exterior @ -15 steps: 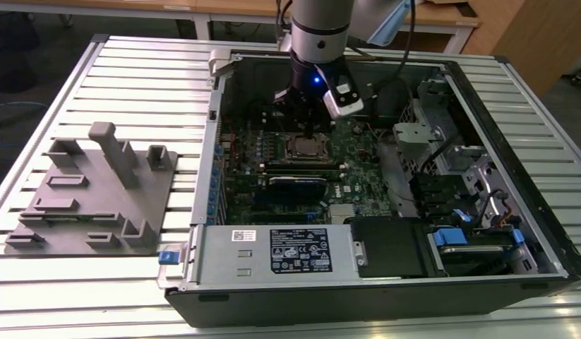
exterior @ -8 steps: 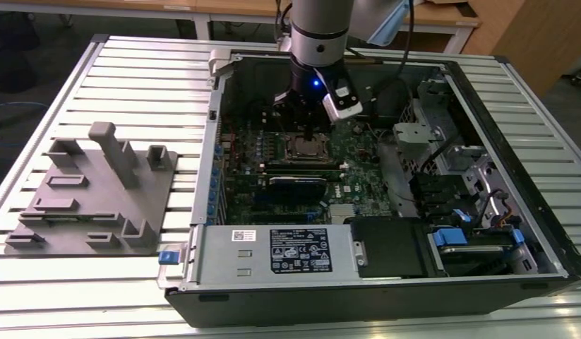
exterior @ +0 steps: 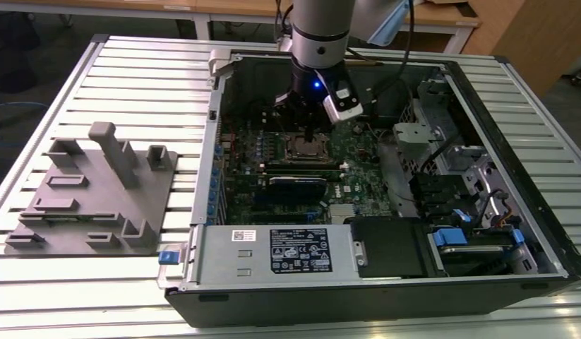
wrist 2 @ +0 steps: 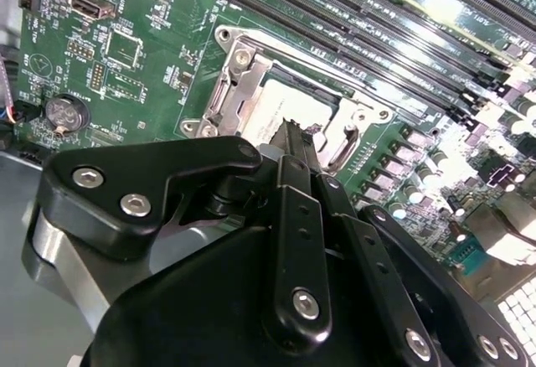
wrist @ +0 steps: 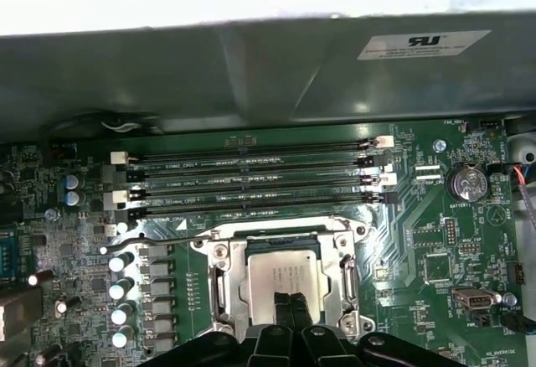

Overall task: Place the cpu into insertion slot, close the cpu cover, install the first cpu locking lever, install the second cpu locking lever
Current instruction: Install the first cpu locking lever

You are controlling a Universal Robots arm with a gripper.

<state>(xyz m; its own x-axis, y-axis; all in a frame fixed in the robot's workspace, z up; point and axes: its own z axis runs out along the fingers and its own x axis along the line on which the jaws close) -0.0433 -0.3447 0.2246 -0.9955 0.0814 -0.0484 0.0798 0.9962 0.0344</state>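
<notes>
Silver cpu, one, beneath one gripper; four black memory slots

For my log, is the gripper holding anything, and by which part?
Nothing appears to be held: the gripper is shut, with its tips together and empty over the cpu.

No fine print is legible on the power-supply label or case-wall sticker.
</notes>
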